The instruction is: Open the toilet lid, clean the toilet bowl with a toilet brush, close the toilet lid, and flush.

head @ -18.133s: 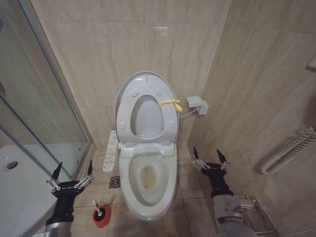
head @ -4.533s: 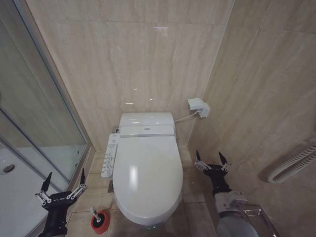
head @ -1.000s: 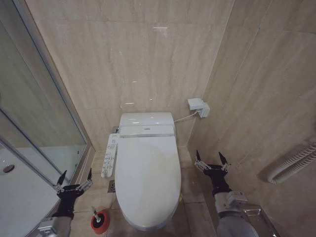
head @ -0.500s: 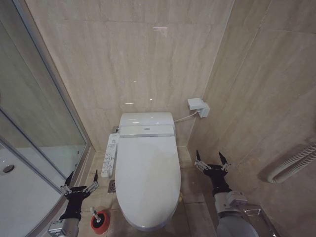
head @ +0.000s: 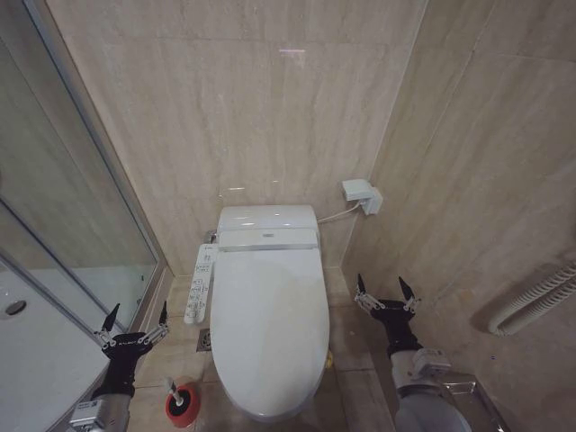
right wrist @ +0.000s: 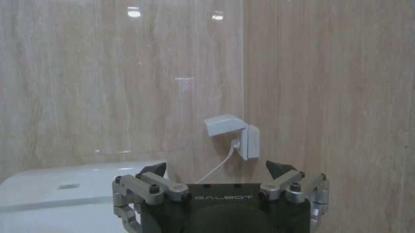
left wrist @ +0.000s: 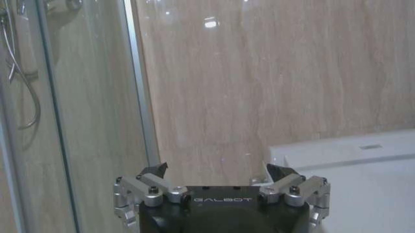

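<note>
The white toilet lid (head: 268,328) lies shut over the toilet bowl (head: 261,409), which shows just under the lid's front rim. The white button-panel arm (head: 198,288) sticks out on the toilet's left side. The toilet brush (head: 179,397) stands in its red holder on the floor at the toilet's left front. My left gripper (head: 135,320) (left wrist: 217,170) hangs open above the floor, just left of the brush and apart from it. My right gripper (head: 383,290) (right wrist: 217,167) is open and empty to the right of the toilet. The back of the toilet (left wrist: 337,153) (right wrist: 71,182) appears in both wrist views.
A glass shower screen (head: 72,225) and white shower tray (head: 36,360) close off the left. Tiled walls stand behind and to the right, with a white wall socket box (head: 360,194) and cable. A white corrugated hose (head: 531,297) hangs on the right wall.
The lid, raised 18 s ago, now lies shut. Over the last second my left gripper shifted right toward the brush, then back left and slightly up. The right arm stayed still over that last second.
</note>
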